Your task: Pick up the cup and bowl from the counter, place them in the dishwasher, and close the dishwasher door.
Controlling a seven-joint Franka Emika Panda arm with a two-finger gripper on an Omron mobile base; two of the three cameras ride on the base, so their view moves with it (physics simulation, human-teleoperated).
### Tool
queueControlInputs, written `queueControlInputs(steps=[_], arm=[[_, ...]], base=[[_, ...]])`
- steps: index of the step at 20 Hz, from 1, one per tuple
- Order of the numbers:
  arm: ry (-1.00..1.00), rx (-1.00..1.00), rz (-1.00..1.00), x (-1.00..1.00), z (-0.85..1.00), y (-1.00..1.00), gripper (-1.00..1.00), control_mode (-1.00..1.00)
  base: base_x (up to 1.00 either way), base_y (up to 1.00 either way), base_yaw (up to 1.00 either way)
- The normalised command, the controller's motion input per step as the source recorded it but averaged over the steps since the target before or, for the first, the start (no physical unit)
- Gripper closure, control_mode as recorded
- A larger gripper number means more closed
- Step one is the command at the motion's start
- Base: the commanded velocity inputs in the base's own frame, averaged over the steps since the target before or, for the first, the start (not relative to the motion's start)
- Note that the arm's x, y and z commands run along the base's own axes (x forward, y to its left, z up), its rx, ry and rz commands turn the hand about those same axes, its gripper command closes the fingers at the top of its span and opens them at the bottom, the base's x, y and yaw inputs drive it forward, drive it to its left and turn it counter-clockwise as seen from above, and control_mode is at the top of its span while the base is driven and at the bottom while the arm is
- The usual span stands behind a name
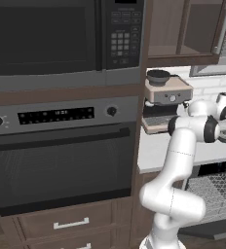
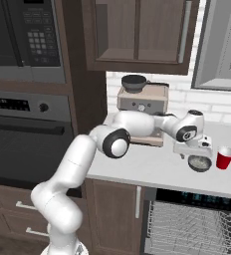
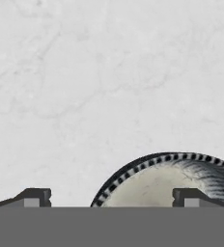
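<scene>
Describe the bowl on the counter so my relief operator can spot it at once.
Start at the coffee machine on the pale counter above the open dishwasher. To its right, directly under the robot's open hand, sits the bowl. It is low, round and greyish with a dark dashed rim, unlike the taller red cup standing just to its right.

One bowl (image 2: 200, 163), one cup (image 2: 225, 158)

Flat, even rendered light, soft faint shadows, no glare, slightly pixelated edges.
</scene>
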Motion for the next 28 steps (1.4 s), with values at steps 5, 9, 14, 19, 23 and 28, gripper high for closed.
queueControlInputs(steps=[5,9,14,19,23,28], arm=[[0.04,0.0,0.0,0.0,-0.31,0.0,-1.0,-1.0],[0.05,0.0,0.0,0.0,-0.22,-0.04,-1.0,-1.0],[0.03,0.0,0.0,0.0,-0.2,-0.01,1.0,-1.0],[0.0,0.0,0.0,0.0,-0.03,-0.01,1.0,-1.0],[0.0,0.0,0.0,-0.06,0.0,0.0,1.0,-1.0],[0.0,0.0,0.0,-0.63,0.27,0.1,1.0,-1.0]], base=[[0.0,0.0,0.0],[0.0,0.0,0.0],[0.0,0.0,0.0],[0.0,0.0,0.0],[0.0,0.0,0.0],[0.0,0.0,0.0]])
